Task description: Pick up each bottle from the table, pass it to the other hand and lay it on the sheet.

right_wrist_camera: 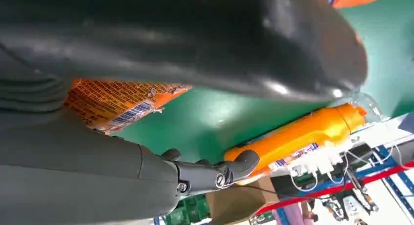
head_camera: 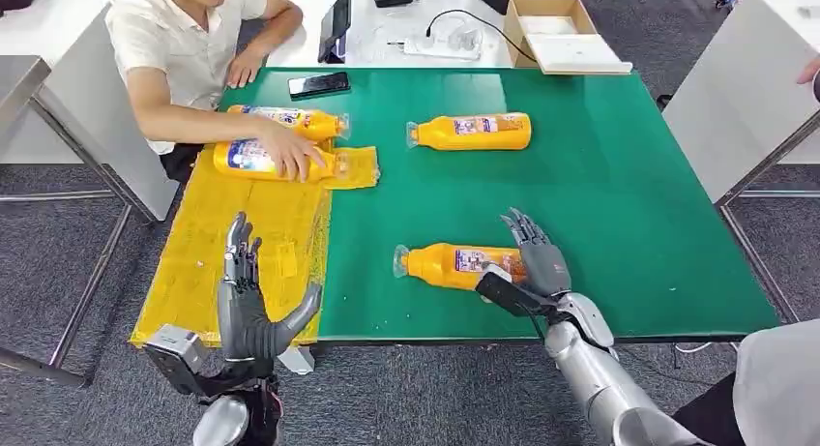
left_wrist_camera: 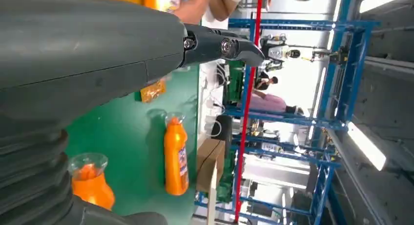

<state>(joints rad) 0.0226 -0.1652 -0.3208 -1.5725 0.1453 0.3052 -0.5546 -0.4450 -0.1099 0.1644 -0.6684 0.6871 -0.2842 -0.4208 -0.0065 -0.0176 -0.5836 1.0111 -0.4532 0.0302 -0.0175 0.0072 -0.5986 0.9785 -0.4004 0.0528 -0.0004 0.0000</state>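
- The right hand (head_camera: 530,264) hovers over the near bottle (head_camera: 454,264) on the green tabletop (head_camera: 600,175), fingers open by its base; seemingly not yet a grip.
- The left hand (head_camera: 249,306) hovers wide, holding nothing, over the yellow sheet (head_camera: 198,262).
- A person's hand (head_camera: 290,154) holds one of two bottles on the sheet (head_camera: 253,156).
- A fourth bottle (head_camera: 472,132) lies mid-tabletop.

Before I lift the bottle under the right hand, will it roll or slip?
The near bottle lies on its side on the green mat, so it may roll if nudged. Its body looks glossy, probably slippery. The right hand hovers over its base end, so the cap end may dip.
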